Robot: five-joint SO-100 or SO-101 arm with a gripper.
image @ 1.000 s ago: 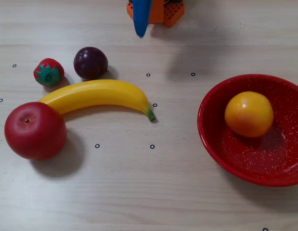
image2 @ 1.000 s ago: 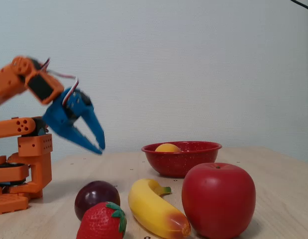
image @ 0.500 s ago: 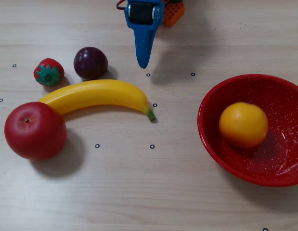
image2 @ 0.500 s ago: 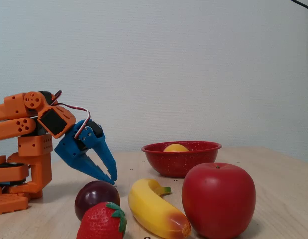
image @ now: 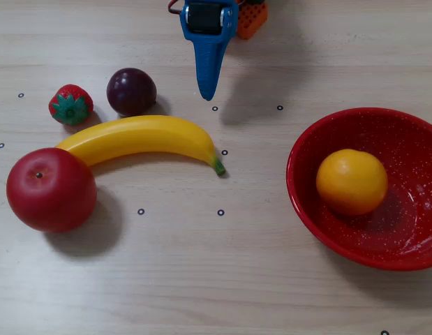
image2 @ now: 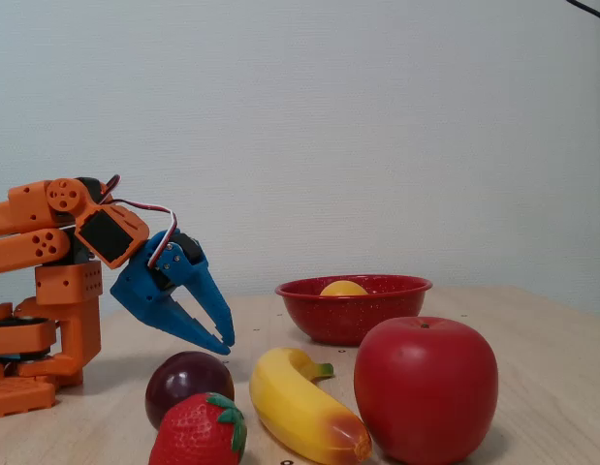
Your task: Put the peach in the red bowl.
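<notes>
The orange-yellow peach lies inside the large red speckled bowl at the right of the overhead view. In the fixed view only the peach's top shows above the bowl's rim. My blue gripper hangs at the top middle of the overhead view, well left of the bowl and above the table. In the fixed view the gripper points down, its jaws together and holding nothing.
A yellow banana, a big red apple, a dark purple plum and a strawberry lie on the left of the wooden table. The orange arm base stands at the fixed view's left.
</notes>
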